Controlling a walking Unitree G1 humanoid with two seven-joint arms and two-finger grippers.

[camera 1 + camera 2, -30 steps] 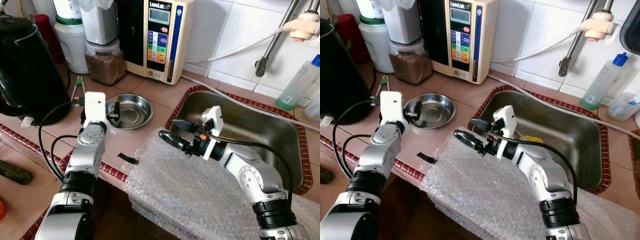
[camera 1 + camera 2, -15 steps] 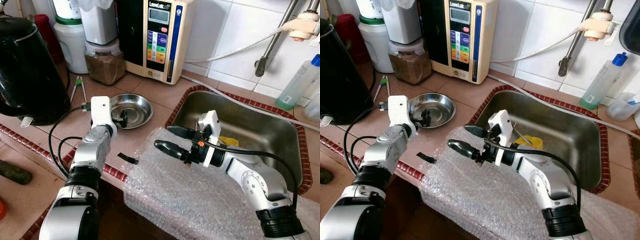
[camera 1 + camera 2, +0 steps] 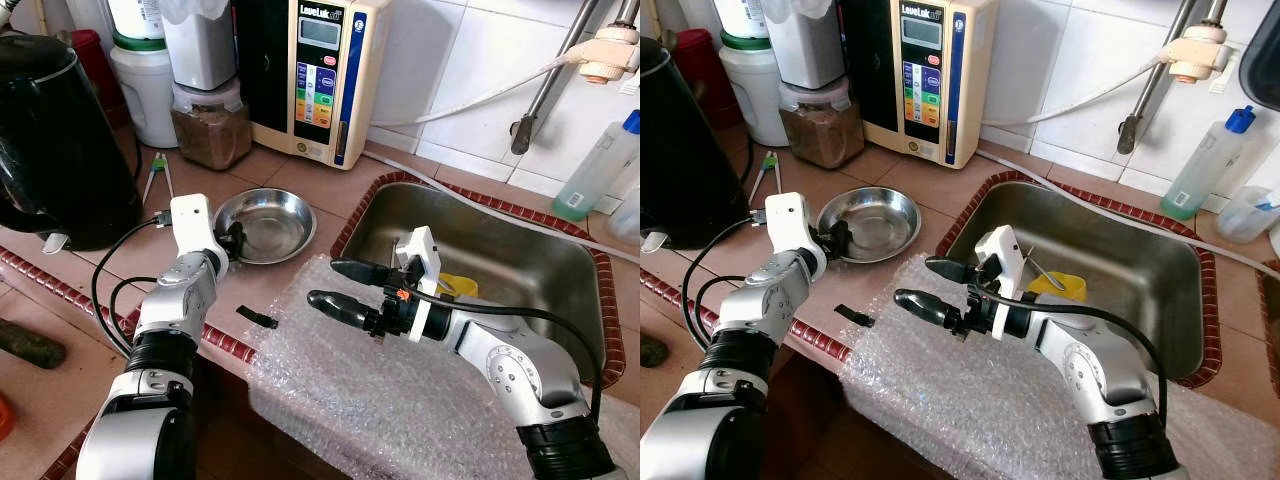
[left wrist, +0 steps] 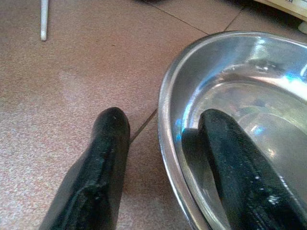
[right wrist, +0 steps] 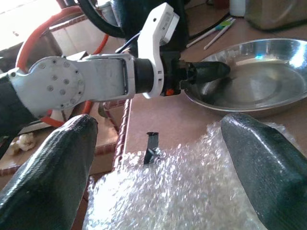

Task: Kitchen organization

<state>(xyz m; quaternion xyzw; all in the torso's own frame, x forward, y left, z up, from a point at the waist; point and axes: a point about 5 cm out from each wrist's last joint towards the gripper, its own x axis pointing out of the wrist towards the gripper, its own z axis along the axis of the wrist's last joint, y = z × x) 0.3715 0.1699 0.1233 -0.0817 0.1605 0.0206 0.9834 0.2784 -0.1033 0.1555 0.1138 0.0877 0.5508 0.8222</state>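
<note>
A shallow steel bowl sits on the tiled counter left of the sink. My left gripper is at its near-left rim. In the left wrist view the gripper is open and straddles the bowl: one finger lies inside, the other stands outside on the counter, a small gap from the rim. My right gripper hovers open over a sheet of bubble wrap draped across the counter's front edge, with nothing between its fingers.
A small black scrap lies on the counter beside the wrap. A black kettle stands at far left. A powder jar and a water ionizer stand behind. The sink holds a yellow item.
My right gripper has moved a little, at the same height, over the bubble wrap. The left gripper stays at the bowl's rim, and the bowl sits slightly further right.
</note>
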